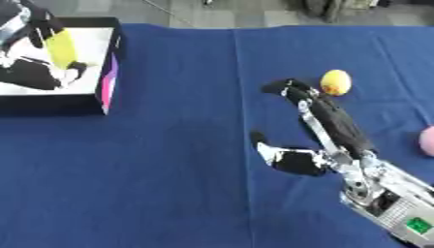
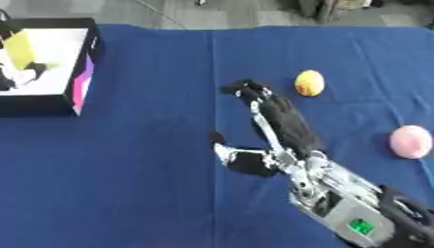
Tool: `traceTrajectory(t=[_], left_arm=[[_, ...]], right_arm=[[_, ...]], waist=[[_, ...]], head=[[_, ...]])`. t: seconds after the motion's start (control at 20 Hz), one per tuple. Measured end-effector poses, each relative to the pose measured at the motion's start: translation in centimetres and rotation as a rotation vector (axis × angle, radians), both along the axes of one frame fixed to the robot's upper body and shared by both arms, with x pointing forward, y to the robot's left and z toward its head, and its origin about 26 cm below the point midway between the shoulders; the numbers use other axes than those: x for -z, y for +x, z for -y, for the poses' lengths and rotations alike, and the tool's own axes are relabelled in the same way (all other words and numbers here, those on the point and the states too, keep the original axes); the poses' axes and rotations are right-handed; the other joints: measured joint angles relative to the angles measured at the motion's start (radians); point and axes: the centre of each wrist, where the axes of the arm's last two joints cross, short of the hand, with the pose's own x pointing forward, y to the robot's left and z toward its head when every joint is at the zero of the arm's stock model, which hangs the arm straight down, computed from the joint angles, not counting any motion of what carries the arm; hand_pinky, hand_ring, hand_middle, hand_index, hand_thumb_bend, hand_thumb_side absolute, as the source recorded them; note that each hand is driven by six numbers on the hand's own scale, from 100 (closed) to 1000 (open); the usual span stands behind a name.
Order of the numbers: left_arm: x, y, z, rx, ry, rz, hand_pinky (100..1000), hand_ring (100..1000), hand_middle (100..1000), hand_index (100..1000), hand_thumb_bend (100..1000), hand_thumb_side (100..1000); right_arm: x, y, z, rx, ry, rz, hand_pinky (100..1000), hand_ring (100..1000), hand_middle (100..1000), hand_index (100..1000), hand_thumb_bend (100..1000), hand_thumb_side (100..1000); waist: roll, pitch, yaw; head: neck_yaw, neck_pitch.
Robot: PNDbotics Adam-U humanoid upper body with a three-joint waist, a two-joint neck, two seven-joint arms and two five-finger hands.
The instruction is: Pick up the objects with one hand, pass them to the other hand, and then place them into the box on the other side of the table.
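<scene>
Blue-clothed worktop (image 1: pixel 169 160). Right robot hand (image 1: pixel 326 121) flat, fingers spread wide, empty, just beside yellow ball (image 1: pixel 335 82) near far right edge. Advice: curl fingers around ball before lifting. Box (image 1: pixel 106 36) at far left corner.

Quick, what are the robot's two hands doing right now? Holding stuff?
Right hand: open, fingers stretched out to the left, holding nothing.
Left hand: over the box, holding a yellow object.
</scene>
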Motion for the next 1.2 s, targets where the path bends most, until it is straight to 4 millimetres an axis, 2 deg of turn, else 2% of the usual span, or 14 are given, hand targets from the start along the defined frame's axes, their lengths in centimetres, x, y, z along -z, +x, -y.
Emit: traceTrajectory(t=[0.15, 0.2, 0.25, 0.55, 0.8, 0.95, 1.0, 1.05, 1.1, 1.2], left_arm=[[0.3, 1.4, -1.7, -0.054, -0.047, 0.02, 717, 546, 447, 524, 276, 303], [0.5, 1.9, -2.2, -0.073, -0.062, 0.023, 717, 548, 449, 526, 277, 283], [0.7, 2.5, -2.7, -0.091, -0.077, 0.025, 717, 548, 449, 527, 276, 303], [2.9, 5.1, -5.1, -0.217, -0.122, 0.009, 723, 563, 468, 551, 298, 292], [4.7, 6.4, -6.8, -0.313, -0.13, -0.039, 764, 627, 525, 637, 496, 225], [5.6, 6.8, -7.6, -0.376, -0.126, -0.085, 809, 712, 598, 747, 600, 230], [5.8, 6.8, -7.9, -0.396, -0.122, -0.101, 839, 776, 675, 828, 678, 259], [5.9, 6.9, -8.1, -0.413, -0.119, -0.114, 859, 819, 727, 871, 746, 298], [6.0, 6.9, -8.2, -0.43, -0.114, -0.127, 871, 840, 745, 889, 802, 337], [6.1, 7.0, -8.4, -0.46, -0.1, -0.144, 897, 876, 779, 921, 960, 474]], right_arm=[[-1.6, 0.7, 1.8, 0.031, 0.062, 0.061, 807, 824, 780, 825, 239, 174], [-2.3, 0.9, 2.4, 0.043, 0.084, 0.084, 806, 823, 780, 824, 174, 195], [-3.1, 1.2, 3.0, 0.053, 0.103, 0.108, 805, 822, 777, 822, 239, 164], [-7.3, 1.8, 5.5, 0.108, 0.203, 0.193, 797, 816, 772, 818, 221, 160], [-9.4, 1.8, 6.9, 0.141, 0.27, 0.234, 795, 814, 770, 817, 225, 145], [-10.2, 1.7, 7.6, 0.158, 0.292, 0.263, 797, 815, 770, 816, 230, 138], [-10.4, 1.7, 7.8, 0.164, 0.296, 0.272, 797, 815, 770, 816, 236, 134], [-10.6, 1.7, 8.0, 0.171, 0.3, 0.28, 798, 815, 770, 816, 240, 131], [-10.8, 1.6, 8.3, 0.181, 0.3, 0.284, 798, 815, 770, 816, 240, 129], [-11.0, 1.5, 8.8, 0.205, 0.302, 0.294, 797, 814, 768, 815, 237, 131]], waist=[[-0.002, 0.009, -0.018], [-0.003, 0.01, -0.025], [-0.003, 0.011, -0.03], [-0.007, 0.022, -0.057], [-0.008, 0.028, -0.069], [-0.011, 0.028, -0.07], [-0.012, 0.028, -0.07], [-0.012, 0.028, -0.07], [-0.012, 0.028, -0.07], [-0.013, 0.028, -0.07]], head=[[0.023, -0.011], [0.029, -0.013], [0.034, -0.016], [0.063, -0.024], [0.082, -0.028], [0.089, -0.028], [0.089, -0.028], [0.089, -0.028], [0.089, -0.028], [0.089, -0.028]])
